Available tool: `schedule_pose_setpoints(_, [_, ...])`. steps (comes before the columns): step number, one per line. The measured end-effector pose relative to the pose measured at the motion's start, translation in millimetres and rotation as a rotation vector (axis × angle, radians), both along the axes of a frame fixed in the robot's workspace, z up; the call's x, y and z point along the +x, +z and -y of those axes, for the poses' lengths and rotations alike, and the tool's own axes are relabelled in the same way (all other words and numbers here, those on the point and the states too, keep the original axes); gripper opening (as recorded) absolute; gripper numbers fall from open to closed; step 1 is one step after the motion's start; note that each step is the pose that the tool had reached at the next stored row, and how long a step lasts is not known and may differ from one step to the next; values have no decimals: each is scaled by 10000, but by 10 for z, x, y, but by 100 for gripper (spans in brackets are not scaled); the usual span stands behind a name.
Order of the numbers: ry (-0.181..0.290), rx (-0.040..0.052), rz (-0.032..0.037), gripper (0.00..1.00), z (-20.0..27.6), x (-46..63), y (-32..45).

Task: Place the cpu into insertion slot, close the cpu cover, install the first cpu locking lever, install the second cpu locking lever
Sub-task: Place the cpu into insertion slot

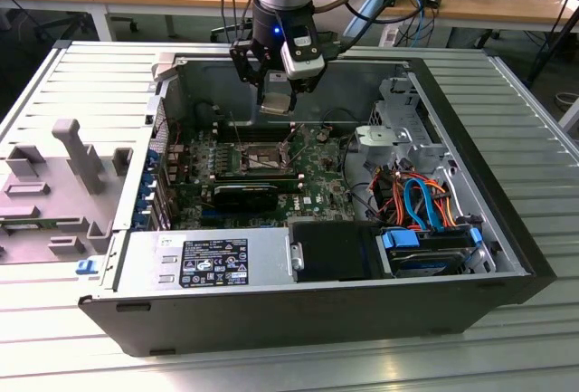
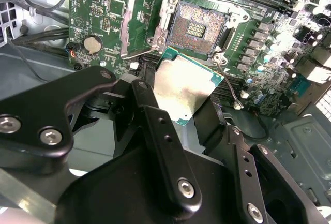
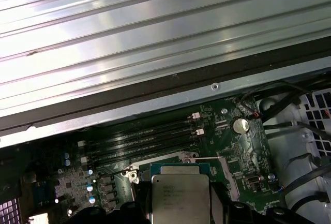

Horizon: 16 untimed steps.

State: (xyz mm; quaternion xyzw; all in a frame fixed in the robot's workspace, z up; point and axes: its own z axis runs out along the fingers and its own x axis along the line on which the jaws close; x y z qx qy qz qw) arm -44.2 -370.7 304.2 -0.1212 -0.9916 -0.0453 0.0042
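A robot arm's gripper (image 1: 276, 102) hangs inside an open computer case (image 1: 317, 320), its fingers (image 2: 160, 125) clamped on opposite edges of the cpu (image 2: 186, 84), which is held in the air just above and to one side of the insertion slot (image 2: 199, 27) on the green motherboard (image 2: 103, 22). The slot lies bare, its contact field exposed, and the cpu cover (image 2: 168, 14) stands swung up on its hinge beside it. A thin wire locking lever (image 2: 229, 87) juts free next to the socket. By this showing the work is in its first step: the chip is not yet seated, and closing the cover and setting both levers remain undone
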Motion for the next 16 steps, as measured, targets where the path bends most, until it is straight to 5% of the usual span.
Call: schedule_pose_setpoints(16, [-108, 0, 0, 54, 0, 0, 0])
